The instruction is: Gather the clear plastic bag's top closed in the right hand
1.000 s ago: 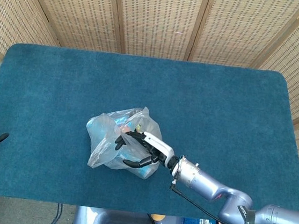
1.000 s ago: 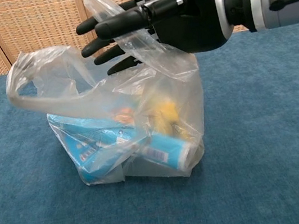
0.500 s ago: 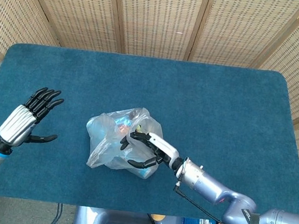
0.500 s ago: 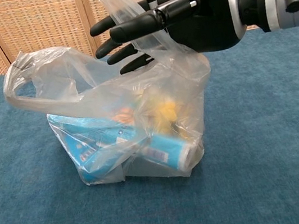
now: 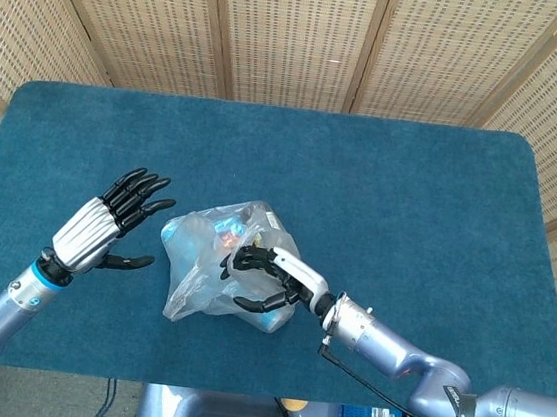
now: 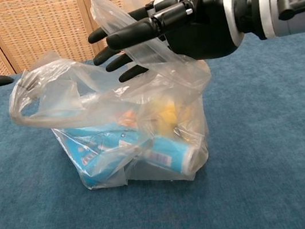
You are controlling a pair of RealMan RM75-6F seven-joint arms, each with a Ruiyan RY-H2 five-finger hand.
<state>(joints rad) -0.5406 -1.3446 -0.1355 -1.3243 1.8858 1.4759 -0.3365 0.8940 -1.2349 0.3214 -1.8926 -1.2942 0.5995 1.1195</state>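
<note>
Woven cane screens (image 5: 298,35) close off the back of the scene, and in front of them I have a blue carpeted surface (image 5: 410,203) to work on. The clear plastic bag (image 5: 214,262) sits near the middle of it, a little toward my left, with a blue-and-white box (image 6: 96,146), a cylindrical packet (image 6: 171,157) and something yellow (image 6: 167,114) showing through the film. Its top is loose: one handle loop (image 6: 28,99) flops out to the left in the chest view, while another flap of plastic (image 6: 119,15) stands up past my right hand (image 6: 184,22). That hand reaches in over the bag's mouth from the right, fingers (image 6: 128,34) stretched out and spread, with film draped across them; nothing is gathered or clenched in it. From the head view I see the same hand (image 5: 265,280) curved over the bag's near side. My left hand (image 5: 106,224) is raised just beside the bag on its left, fingers apart and holding nothing, not touching the plastic.
</note>
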